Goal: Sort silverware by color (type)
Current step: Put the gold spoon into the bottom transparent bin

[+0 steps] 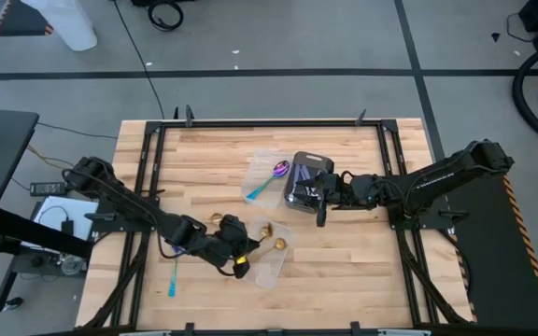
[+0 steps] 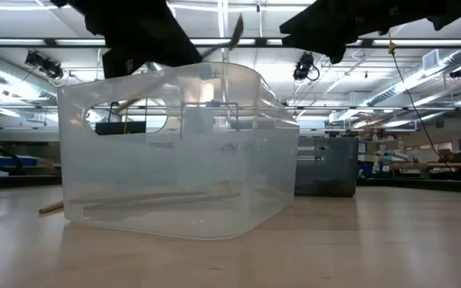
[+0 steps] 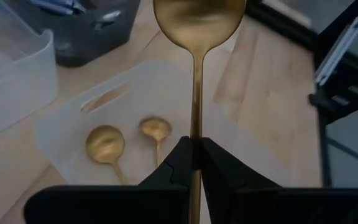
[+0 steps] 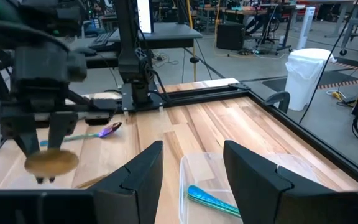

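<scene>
Sorting partly done. Left gripper [image 3: 194, 163], lower centre of the high view, is clamped on a gold spoon [image 3: 196, 25] above the clear tray [image 3: 61, 127] holding two gold spoons [image 3: 106, 144]. Right gripper [image 4: 191, 168], fingers apart, hovers centre-right. A purple-blue spoon [image 1: 271, 180] lies in another tray; one teal-handled spoon [image 1: 173, 278] remains loose at lower left.

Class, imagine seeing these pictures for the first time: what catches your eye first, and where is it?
The left gripper, shut on a gold spoon, holds it above a clear tray with two gold spoons in it. Farther back, a purple-blue spoon lies in another clear tray, with the open right gripper nearby.
</scene>
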`<control>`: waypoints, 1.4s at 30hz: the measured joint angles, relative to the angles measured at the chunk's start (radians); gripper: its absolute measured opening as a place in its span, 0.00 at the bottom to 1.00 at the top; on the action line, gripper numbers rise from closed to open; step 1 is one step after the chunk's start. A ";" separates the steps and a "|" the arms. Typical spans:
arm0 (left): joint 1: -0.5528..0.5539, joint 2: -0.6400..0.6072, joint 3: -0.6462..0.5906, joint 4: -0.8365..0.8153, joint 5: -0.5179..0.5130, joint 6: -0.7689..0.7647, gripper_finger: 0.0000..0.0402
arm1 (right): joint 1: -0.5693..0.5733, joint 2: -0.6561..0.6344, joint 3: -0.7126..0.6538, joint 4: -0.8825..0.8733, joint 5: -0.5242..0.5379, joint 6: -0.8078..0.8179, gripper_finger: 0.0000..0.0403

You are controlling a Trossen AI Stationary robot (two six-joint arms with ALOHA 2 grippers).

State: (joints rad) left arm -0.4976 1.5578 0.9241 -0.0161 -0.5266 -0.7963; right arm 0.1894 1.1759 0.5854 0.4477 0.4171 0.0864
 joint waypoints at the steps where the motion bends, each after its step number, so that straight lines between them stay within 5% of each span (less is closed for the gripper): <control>1: 0.001 0.011 0.000 0.001 0.000 0.000 0.07 | 0.000 0.000 0.000 0.001 0.000 0.000 0.44; 15: 0.030 0.176 0.000 0.061 0.105 -0.035 0.07 | 0.000 0.000 0.000 0.000 0.000 0.000 0.44; 29: 0.037 0.209 0.000 0.059 0.147 -0.056 0.07 | 0.000 0.000 0.000 0.000 0.000 0.000 0.44; 42: 0.037 0.203 0.000 0.057 0.153 -0.062 0.25 | 0.000 0.000 0.000 0.000 0.000 0.000 0.44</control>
State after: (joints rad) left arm -0.4610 1.7609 0.9237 0.0409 -0.3739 -0.8588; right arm 0.1894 1.1759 0.5854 0.4472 0.4168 0.0868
